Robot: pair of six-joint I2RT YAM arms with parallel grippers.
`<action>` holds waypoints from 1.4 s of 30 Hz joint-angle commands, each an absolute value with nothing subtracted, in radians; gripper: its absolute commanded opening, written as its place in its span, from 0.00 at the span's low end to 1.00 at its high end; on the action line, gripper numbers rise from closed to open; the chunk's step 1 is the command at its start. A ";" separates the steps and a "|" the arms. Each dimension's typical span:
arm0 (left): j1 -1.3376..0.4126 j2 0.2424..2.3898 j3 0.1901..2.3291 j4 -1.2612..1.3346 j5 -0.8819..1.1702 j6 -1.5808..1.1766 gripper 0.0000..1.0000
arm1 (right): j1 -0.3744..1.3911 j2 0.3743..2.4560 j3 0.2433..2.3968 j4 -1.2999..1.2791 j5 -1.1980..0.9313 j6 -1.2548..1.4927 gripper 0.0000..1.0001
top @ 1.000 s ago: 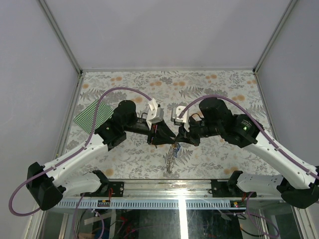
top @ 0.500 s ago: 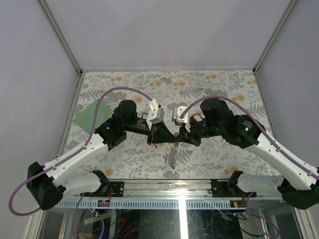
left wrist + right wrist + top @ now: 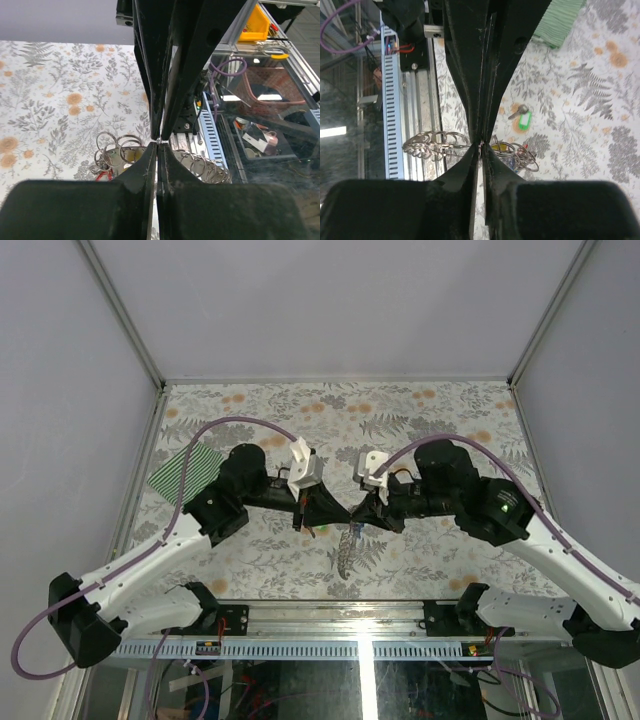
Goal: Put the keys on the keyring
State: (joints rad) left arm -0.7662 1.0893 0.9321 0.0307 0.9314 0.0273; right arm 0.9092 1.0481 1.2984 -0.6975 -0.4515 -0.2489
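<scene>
Left hand (image 3: 157, 143) is closed, pinching the top of the keyring (image 3: 344, 552), which dangles below both meeting hands over the bench (image 3: 430, 410). Right hand (image 3: 480, 146) shows a hairline gap; its grip I cannot tell. A green key (image 3: 522, 120) lies on the bench beyond

Top camera looks down from above and behind, taking in the whole table (image 3: 420, 410); both wrist cameras sit in close, sharing the keyring (image 3: 114, 145).
</scene>
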 commanded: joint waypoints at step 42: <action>-0.765 0.834 0.739 0.777 0.691 -0.404 0.00 | 0.910 0.761 0.829 0.455 -0.510 0.185 0.36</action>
State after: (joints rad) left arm -0.7658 0.8520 0.7399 0.6640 0.7128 -0.3893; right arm 0.9096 0.7620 0.8257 0.3534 -0.5152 0.1619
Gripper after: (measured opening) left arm 0.011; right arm 0.371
